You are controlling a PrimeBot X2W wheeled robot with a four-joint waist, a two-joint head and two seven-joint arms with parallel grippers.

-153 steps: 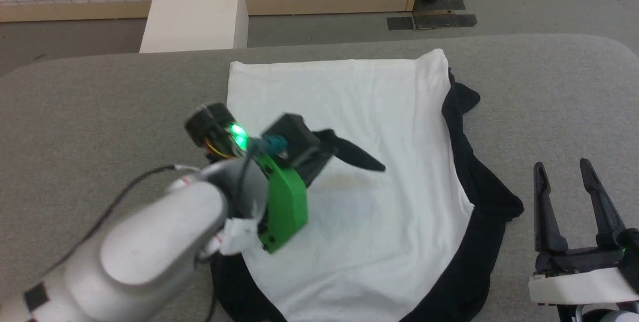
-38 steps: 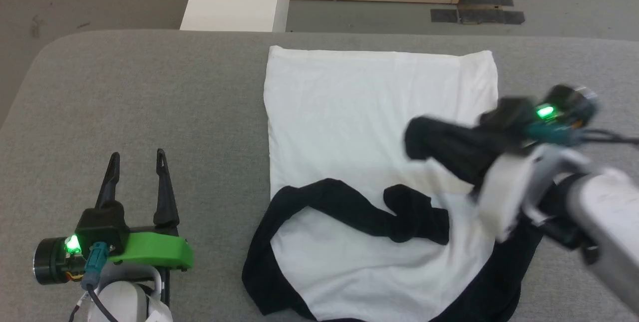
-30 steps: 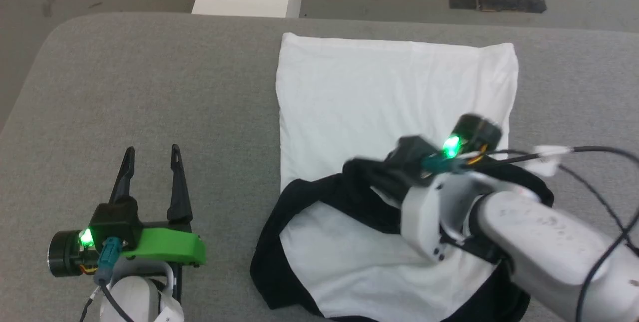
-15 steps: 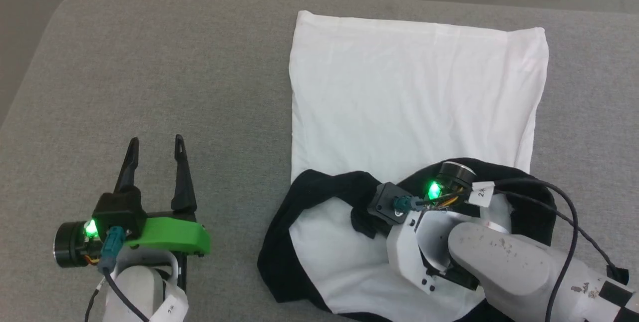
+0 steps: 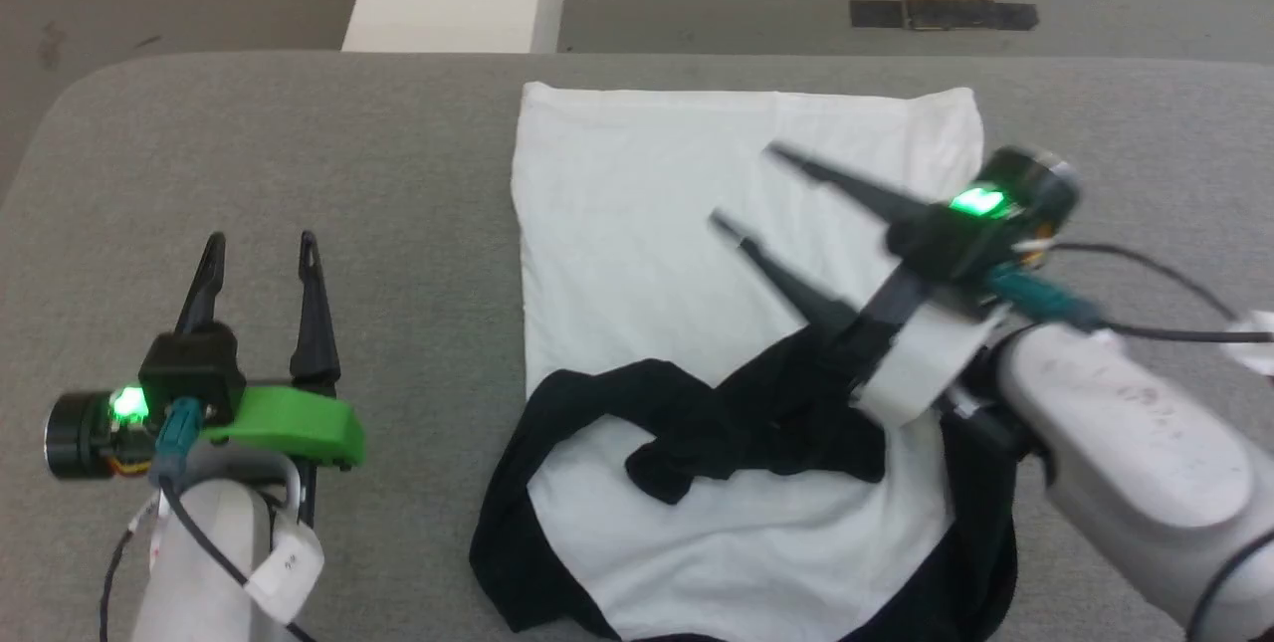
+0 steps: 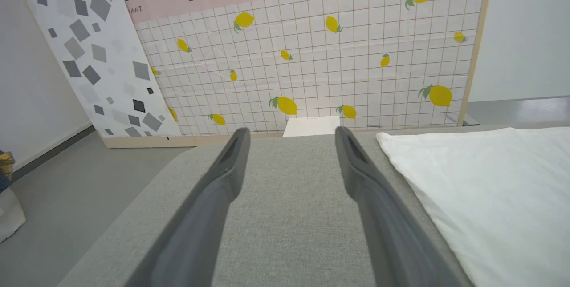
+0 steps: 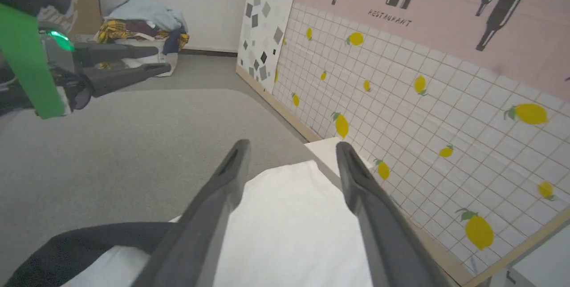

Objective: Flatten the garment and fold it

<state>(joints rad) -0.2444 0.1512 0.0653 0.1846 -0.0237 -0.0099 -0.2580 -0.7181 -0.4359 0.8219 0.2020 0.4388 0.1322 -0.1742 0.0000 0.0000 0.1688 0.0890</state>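
White cotton-looking shirt [image 5: 687,254] with black sleeves and trim lies spread on the grey padded table [image 5: 299,144]. It sits under and ahead of the right gripper [image 5: 743,184], and off to the right of the left gripper [image 5: 261,242], apart from it.

Handling, judged from the wrinkles and how it lies: soft, light, limp, no stiffness. It will likely sag and bunch if lifted at one point, and a thin edge could slip out of long smooth fingers. One black sleeve [image 5: 717,423] lies crumpled across the white body, behind the right fingertips and below that wrist, not smoothed.

Best hold, I'd say, is to pinch a hem or seam edge, both layers together, at a corner. That means the shoulder corners nearest the robot or the hem corners beyond the right fingertips, one per gripper, so the fold line comes out straight. Grabbing mid-panel would only pull up a peak.

Right arm reaches in from the right, forearm raised over the shirt. Its fingers point diagonally forward-left above the white panel, apparently not touching cloth. They are spread wide with nothing between them, released.

Left arm sits low on its own side, fingers pointing straight ahead over bare table, spread wide and empty. The shirt's edge is off to its right.
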